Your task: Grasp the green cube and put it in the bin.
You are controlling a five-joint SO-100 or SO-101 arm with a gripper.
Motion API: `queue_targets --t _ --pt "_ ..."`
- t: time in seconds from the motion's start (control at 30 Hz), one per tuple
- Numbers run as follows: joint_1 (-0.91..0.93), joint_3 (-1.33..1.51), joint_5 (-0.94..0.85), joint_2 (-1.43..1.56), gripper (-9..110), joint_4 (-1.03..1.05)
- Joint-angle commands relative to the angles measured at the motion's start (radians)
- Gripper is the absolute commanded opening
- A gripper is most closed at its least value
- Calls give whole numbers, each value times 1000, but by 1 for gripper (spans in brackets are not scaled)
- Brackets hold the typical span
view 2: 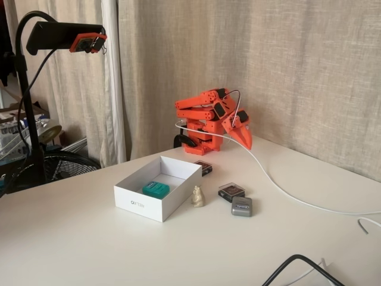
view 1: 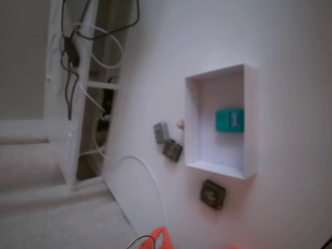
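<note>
The green cube [view 1: 230, 120] [view 2: 156, 189] lies inside the bin [view 1: 250, 122] [view 2: 139, 201], a shallow white tray, resting flat on its floor near one long wall. In a fixed view the orange arm is folded back on its base behind the bin, and the gripper [view 2: 244, 138] points down, shut and holding nothing, well away from the cube. The other fixed view shows only an orange tip of the arm [view 1: 157, 239] at the bottom edge.
Beside the bin lie a dark block [view 2: 231, 192], a grey block [view 2: 241, 206] and a small beige figure [view 2: 197, 196]; another dark block [view 2: 203, 167] sits between bin and arm. A white cable [view 2: 280, 187] crosses the table. A camera stand [view 2: 59, 36] rises at left.
</note>
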Motion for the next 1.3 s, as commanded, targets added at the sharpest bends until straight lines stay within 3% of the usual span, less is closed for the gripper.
queue_targets --t 0.0,0.37,0.97,1.27 --pt "2 -5 -8 12 -8 3" --pt "-124 3 -60 15 -8 -26" --pt "-107 2 -43 15 -8 -17" --pt "-100 -26 -44 14 -8 97"
